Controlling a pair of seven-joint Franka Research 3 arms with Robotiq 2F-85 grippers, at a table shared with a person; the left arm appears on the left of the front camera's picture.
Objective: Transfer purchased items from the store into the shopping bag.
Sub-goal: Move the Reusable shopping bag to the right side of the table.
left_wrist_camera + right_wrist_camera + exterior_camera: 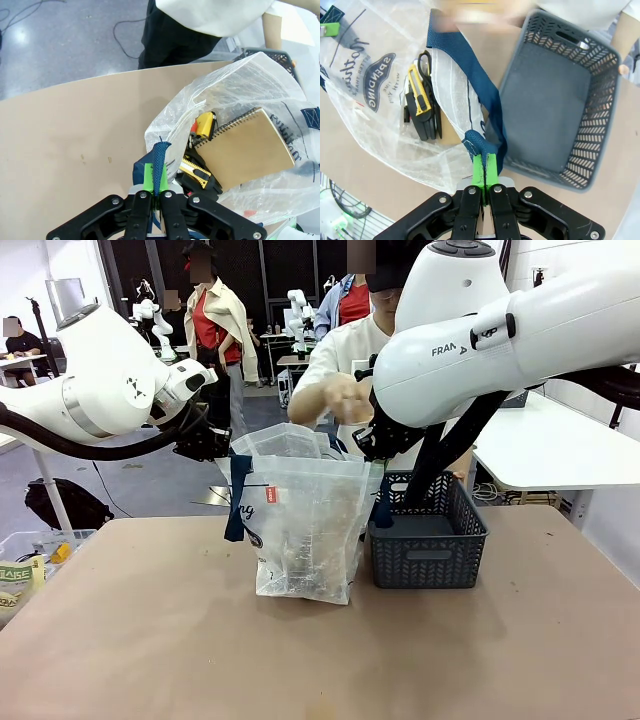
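Note:
The shopping bag (300, 525), translucent white with navy strap handles, stands upright mid-table. My left gripper (214, 444) is shut on its left handle (159, 162). My right gripper (372, 444) is shut on the right handle (481, 90), and together they hold the mouth open. Purchased items lie inside the bag: a brown spiral notebook (246, 147), a yellow-and-black utility knife (196, 173), and scissors (425, 61) next to that knife (417, 93). The person's hands (338, 398) hover over the bag's mouth, and a blurred hand (470, 12) shows in the right wrist view.
A dark grey lattice basket (430, 540) stands right of the bag, touching it, and its floor (555, 100) is bare. A clear bin (25, 565) with packets sits at the table's left edge. A white table (550, 445) stands behind on the right.

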